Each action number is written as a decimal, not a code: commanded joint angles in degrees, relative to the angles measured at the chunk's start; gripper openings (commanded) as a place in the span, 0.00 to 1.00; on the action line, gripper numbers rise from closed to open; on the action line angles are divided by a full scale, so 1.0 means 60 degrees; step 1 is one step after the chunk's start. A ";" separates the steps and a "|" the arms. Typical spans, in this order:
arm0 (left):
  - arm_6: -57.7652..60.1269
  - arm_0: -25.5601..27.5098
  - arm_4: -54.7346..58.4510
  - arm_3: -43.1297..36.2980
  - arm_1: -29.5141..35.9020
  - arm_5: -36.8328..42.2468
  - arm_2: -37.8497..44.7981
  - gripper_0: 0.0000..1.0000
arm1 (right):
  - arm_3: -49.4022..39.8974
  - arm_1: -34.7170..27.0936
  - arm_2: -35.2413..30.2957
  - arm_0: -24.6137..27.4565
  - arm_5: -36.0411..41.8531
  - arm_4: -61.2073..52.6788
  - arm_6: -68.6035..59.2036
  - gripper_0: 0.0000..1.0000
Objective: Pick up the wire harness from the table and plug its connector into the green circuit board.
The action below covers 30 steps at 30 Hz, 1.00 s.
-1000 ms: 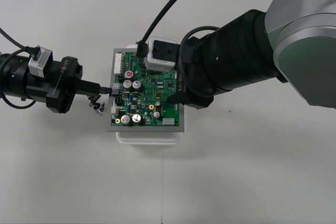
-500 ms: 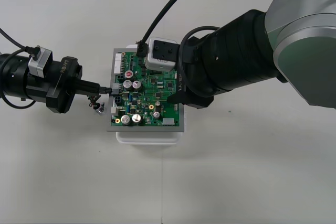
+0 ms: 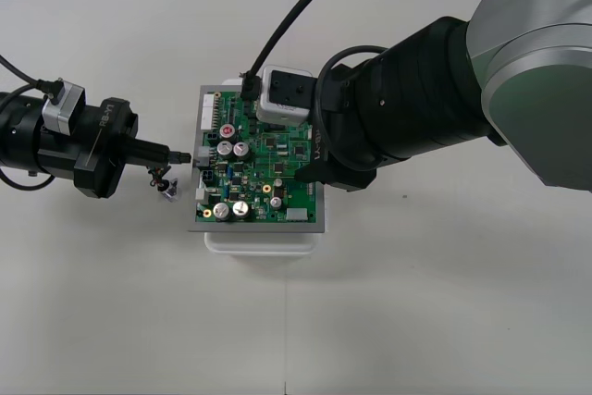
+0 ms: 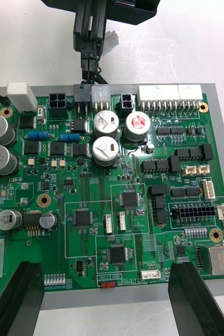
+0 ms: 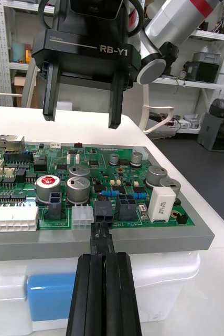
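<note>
Front view: left of centre, the left gripper (image 3: 183, 156) pinches the harness (image 3: 168, 189) at the left edge of the board (image 3: 277, 150). Right wrist view: the right gripper (image 4: 106, 268) gapes empty above the board. Left wrist view: fingers (image 5: 91, 294) closed on the plug (image 5: 102, 232), which is just short of a header (image 5: 102, 210).

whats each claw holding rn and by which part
The left claw grips the wire harness by its black plug; the right claw holds nothing.
</note>
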 commanded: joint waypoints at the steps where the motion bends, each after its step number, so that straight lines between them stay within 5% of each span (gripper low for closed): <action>1: -0.0271 -0.0156 0.0180 0.0112 0.0465 -0.0367 -0.0068 0.00 | -0.0241 -0.0031 -0.0066 0.0026 0.0009 0.0103 0.0231 0.69; 30: -0.0520 -0.0054 0.0150 -0.0006 0.0318 -0.0367 -0.0068 0.00 | -0.0285 -0.0031 -0.0154 0.0012 0.0009 0.0176 0.0231 0.69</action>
